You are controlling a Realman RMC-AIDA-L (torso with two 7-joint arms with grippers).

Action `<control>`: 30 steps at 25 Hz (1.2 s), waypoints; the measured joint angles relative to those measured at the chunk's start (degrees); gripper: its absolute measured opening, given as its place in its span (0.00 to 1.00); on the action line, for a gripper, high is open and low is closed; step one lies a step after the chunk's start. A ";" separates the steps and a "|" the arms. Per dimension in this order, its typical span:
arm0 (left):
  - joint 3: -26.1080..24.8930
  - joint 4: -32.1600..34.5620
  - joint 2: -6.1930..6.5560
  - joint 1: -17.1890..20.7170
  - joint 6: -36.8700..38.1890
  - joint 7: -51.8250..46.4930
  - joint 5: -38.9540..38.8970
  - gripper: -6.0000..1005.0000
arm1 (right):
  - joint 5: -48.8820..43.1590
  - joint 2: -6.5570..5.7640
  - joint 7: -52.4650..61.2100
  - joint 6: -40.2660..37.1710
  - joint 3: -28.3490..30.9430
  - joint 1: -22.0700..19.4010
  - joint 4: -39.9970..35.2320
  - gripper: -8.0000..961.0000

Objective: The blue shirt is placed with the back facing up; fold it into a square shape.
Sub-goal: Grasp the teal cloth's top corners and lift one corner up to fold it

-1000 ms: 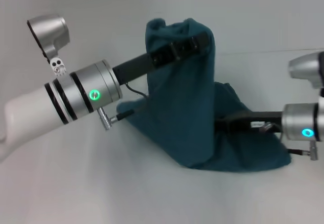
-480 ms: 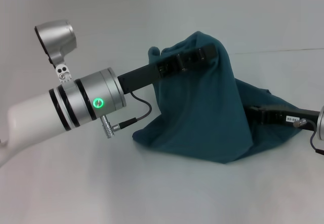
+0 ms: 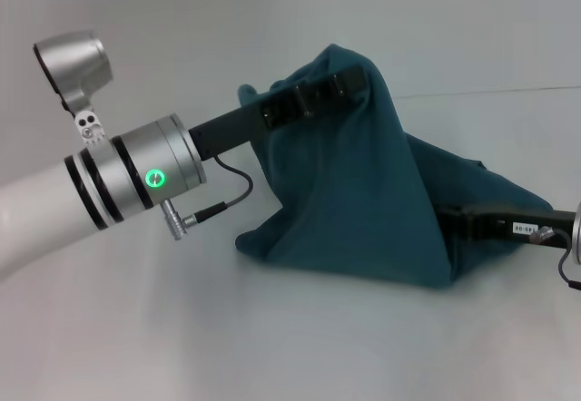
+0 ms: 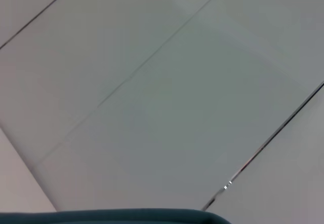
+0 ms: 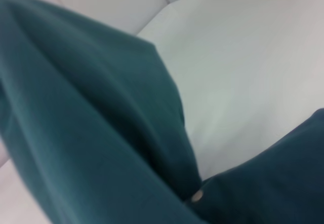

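The head camera looks forward and down from above the white table [image 3: 300, 347]. It is far enough to take in both arms and the whole blue shirt [image 3: 354, 192] between them. The left wrist camera looks out over the top of the raised cloth — only a thin strip of the blue shirt [image 4: 131, 216] runs along one edge, the rest is pale surface with seams. The right wrist camera is very near the blue shirt [image 5: 91, 122], which fills most of its picture. All three views share the shirt.
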 joint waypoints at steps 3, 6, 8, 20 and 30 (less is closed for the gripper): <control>-0.54 1.26 0.11 0.56 0.03 -0.13 -0.02 0.11 | -1.00 -0.18 0.00 -2.02 -0.01 -0.03 -0.03 0.06; -0.73 3.03 0.15 1.56 0.03 -0.60 -0.02 0.11 | -1.36 -0.31 -0.24 -3.32 -0.07 0.01 -0.08 0.16; -0.78 4.64 0.21 2.43 0.03 -1.30 -0.10 0.11 | -1.37 -0.45 -0.52 -3.99 -0.01 0.01 -0.09 0.26; -0.81 8.78 0.50 4.87 0.79 -2.91 -0.30 0.11 | -0.68 -0.93 -0.62 -4.89 3.88 0.27 -2.86 0.80; -0.81 9.70 0.78 5.58 1.61 -3.60 -0.19 0.11 | -0.28 -0.79 -1.05 -3.13 3.67 0.99 -4.29 0.91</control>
